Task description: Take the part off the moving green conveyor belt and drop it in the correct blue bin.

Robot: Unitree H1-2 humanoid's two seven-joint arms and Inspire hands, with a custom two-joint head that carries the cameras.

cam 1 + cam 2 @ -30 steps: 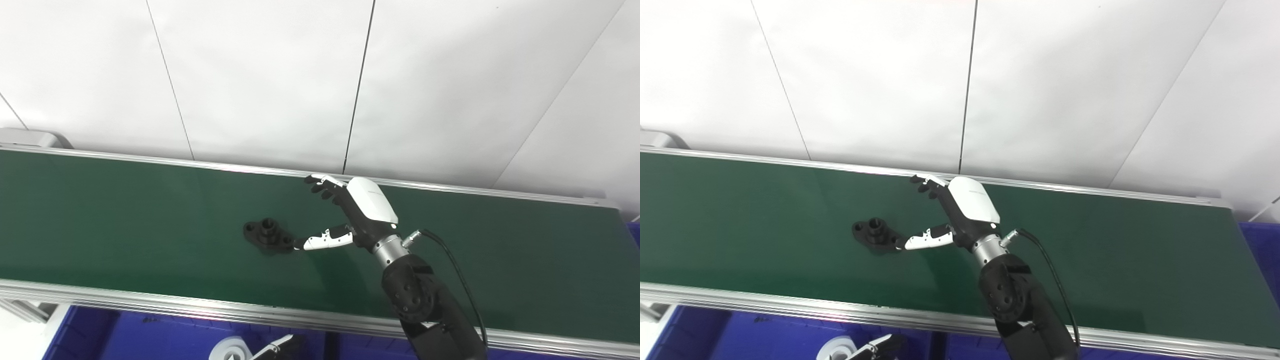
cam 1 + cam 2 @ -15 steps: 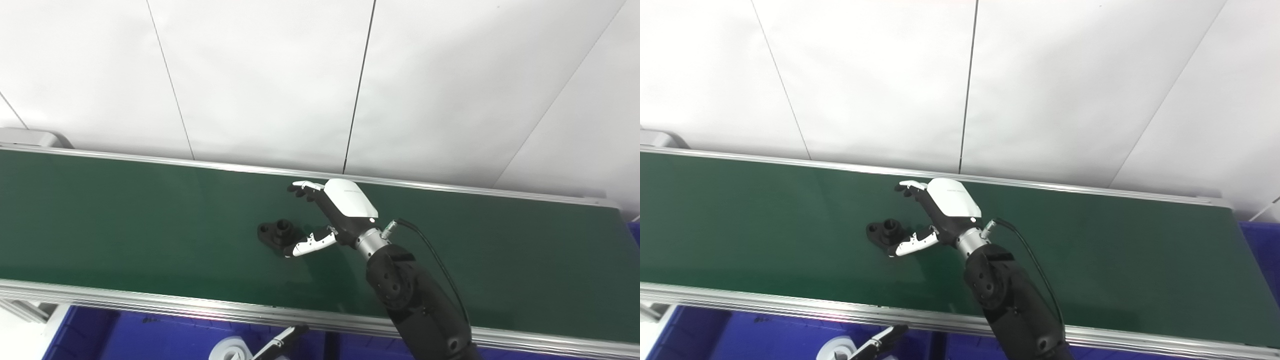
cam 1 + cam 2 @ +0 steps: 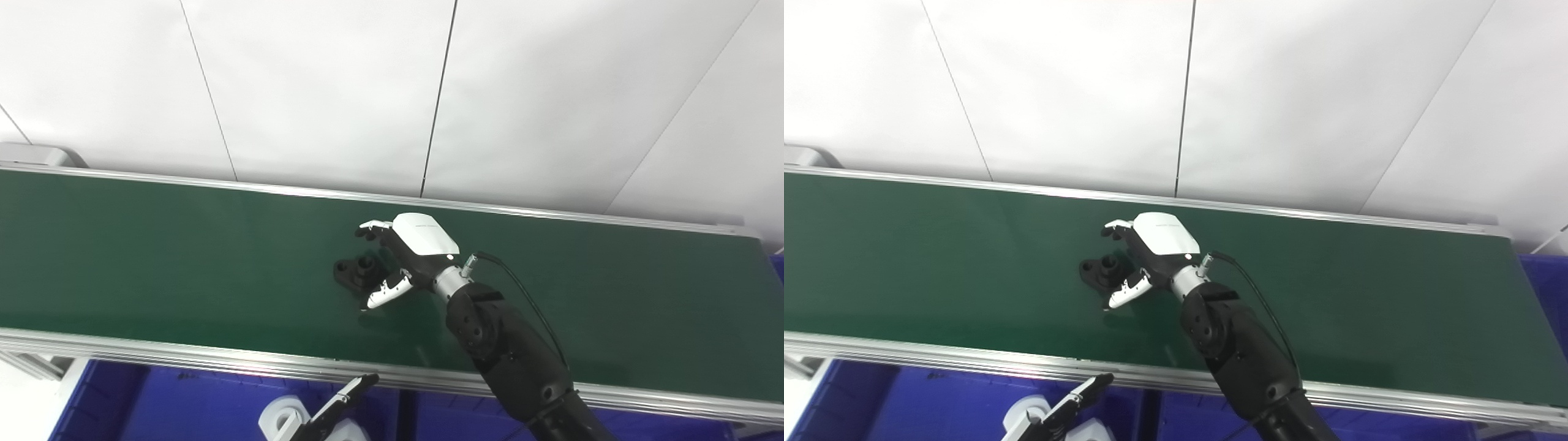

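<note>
Your right hand (image 3: pixel 411 254) is low over the green conveyor belt (image 3: pixel 153 257), with fingers and thumb apart and curved around the black flanged part (image 3: pixel 357 272); it holds nothing yet, and the white thumb tip (image 3: pixel 381 296) sits just beside the near side of the part while the fingers reach over its far side. You cannot tell from these views whether any finger already touches it. The part lies flat on the belt near the middle, its short collar pointing up, so the task is at the grasp step: closing, lifting and the drop into a blue bin (image 3: pixel 202 407) are all not done. Your left hand (image 3: pixel 1053 419) waits below the near rail of the belt, over the blue bin area; it is only partly in view, so you cannot say if it is open or closed. A white ring-shaped piece (image 3: pixel 283 419) lies under it in the bin. Nothing stands between the hand and the part, but the near aluminium rail (image 3: pixel 184 358) must be cleared on the way to the bins, and the belt may carry the part out from between the fingers if closing is late.
</note>
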